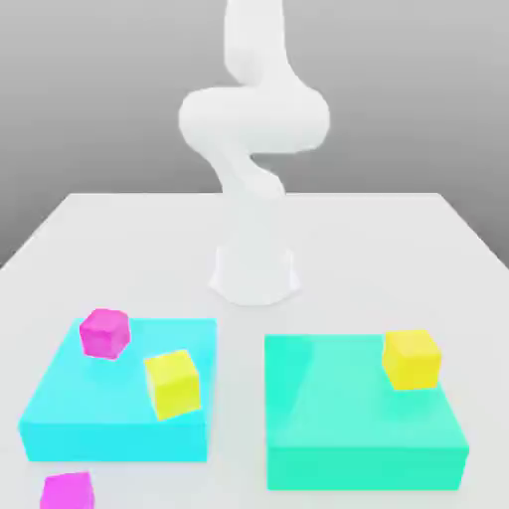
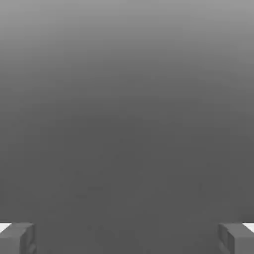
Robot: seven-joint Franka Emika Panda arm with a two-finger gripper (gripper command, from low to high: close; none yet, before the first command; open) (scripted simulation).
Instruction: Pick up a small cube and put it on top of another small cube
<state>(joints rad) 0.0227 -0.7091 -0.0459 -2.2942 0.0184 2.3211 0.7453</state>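
1. From where I stand, the white arm (image 1: 254,119) rises from its round base (image 1: 254,273) in the middle of the pale table (image 1: 398,229) and curls upward, well above everything on the table.
2. In the hand view the gripper (image 2: 127,238) has its two grey fingertips (image 2: 17,238) far apart, one at each side edge, with nothing but plain grey between them: wide and holding nothing.
3. One small cube (image 1: 104,332), magenta-pink, sits on the flat cyan block (image 1: 119,408), at about ten o'clock on that block's top face, near its far corner.
4. The other small cube (image 1: 68,491), the same pink, lies on the table just in front of the cyan block, at about seven o'clock from it.
5. A yellow cube (image 1: 174,383) rests on the cyan block too, at about four o'clock from the pink one there, near it but apart.
6. The teal block (image 1: 363,418) lies at three o'clock from the cyan block, a strip of table between them.
7. A second yellow cube (image 1: 412,359) stands at about one o'clock on the teal block's top.
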